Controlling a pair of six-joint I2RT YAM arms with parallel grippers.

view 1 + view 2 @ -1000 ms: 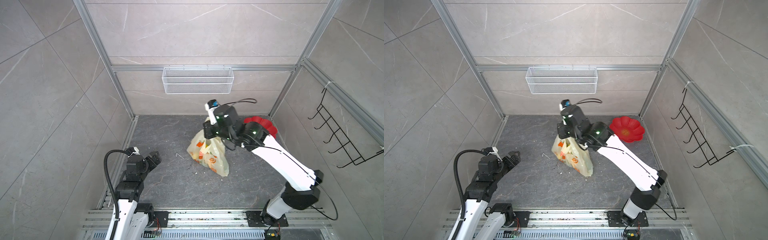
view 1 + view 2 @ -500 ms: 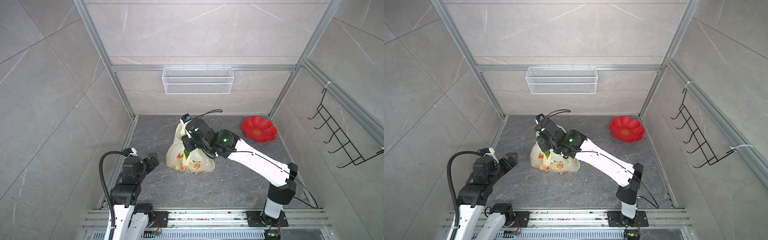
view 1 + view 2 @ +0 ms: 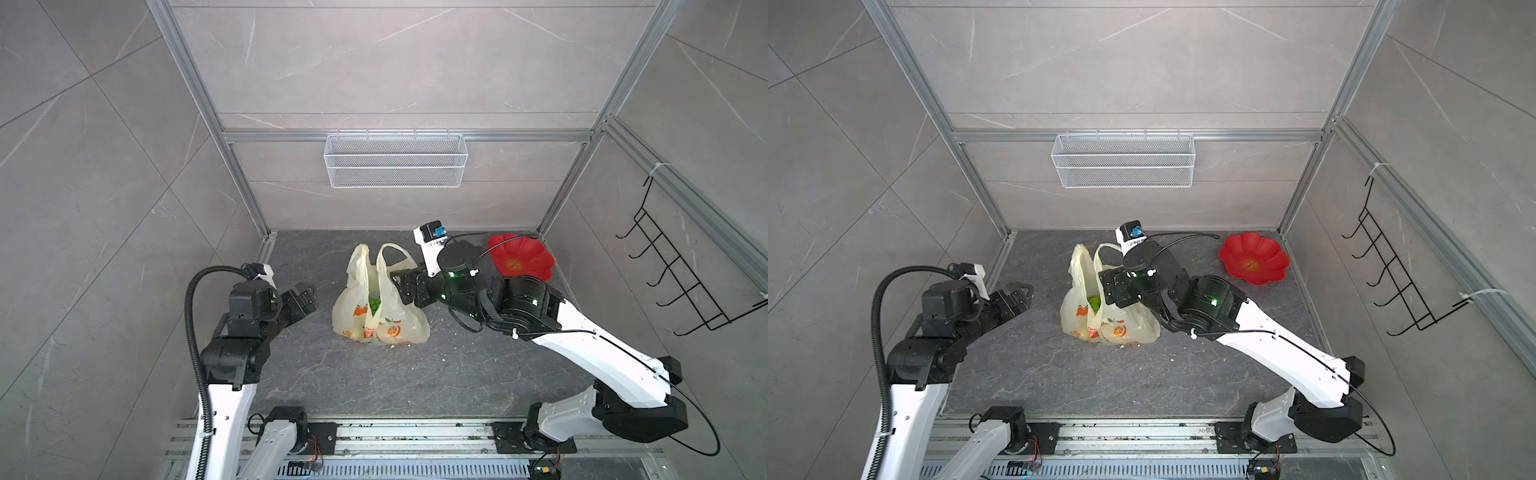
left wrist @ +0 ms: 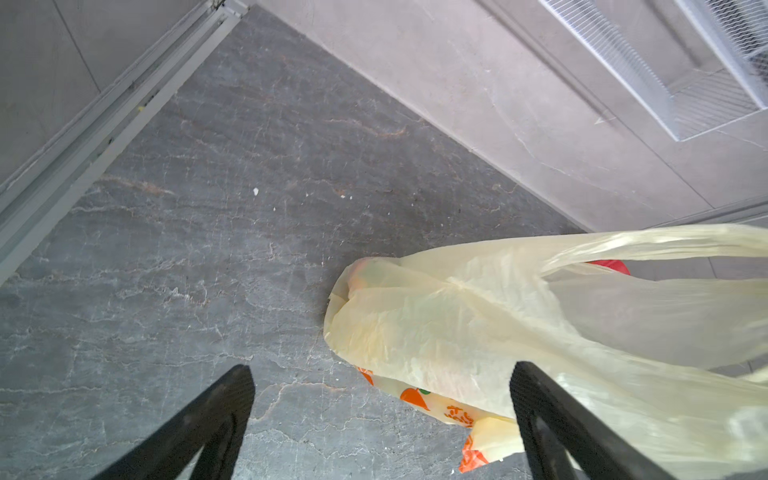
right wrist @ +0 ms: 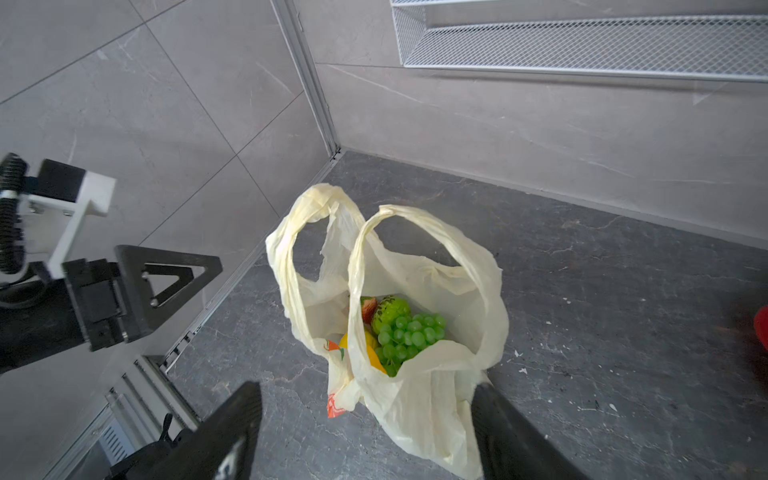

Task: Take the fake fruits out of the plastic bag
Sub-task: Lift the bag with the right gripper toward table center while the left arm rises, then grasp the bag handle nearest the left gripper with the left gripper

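Overhead, in both top views, the left arm point(image 3: 245, 320) reaches low and forward, the left jaws spread wide and empty, aimed at the bag point(image 3: 401, 328) but apart from it. The right arm point(image 3: 582, 349) stretches in from the right with a bent elbow. The right jaws sit just beside the bag's nearer handle, and contact cannot be told from here. The bag stands upright mid-worktop point(image 3: 374, 386), long axis vertical, both loop handles up, mouth facing upward with a glimpse of green inside. A red plate point(image 3: 1254, 259) lies near the back right corner, well apart.

The left wrist view shows two dark fingers point(image 4: 216, 419) far apart with nothing between them. The bag's side lies beyond, its contents hidden.

Only the right wrist view looks down the mouth: grapes point(image 5: 409, 332), a knobbly green ball point(image 5: 390, 309), a yellow piece point(image 5: 365, 345) and a reddish-brown piece point(image 5: 369, 309) lie inside. The right jaws gape wide, gripping nothing, and the bag's lower side shows between them.
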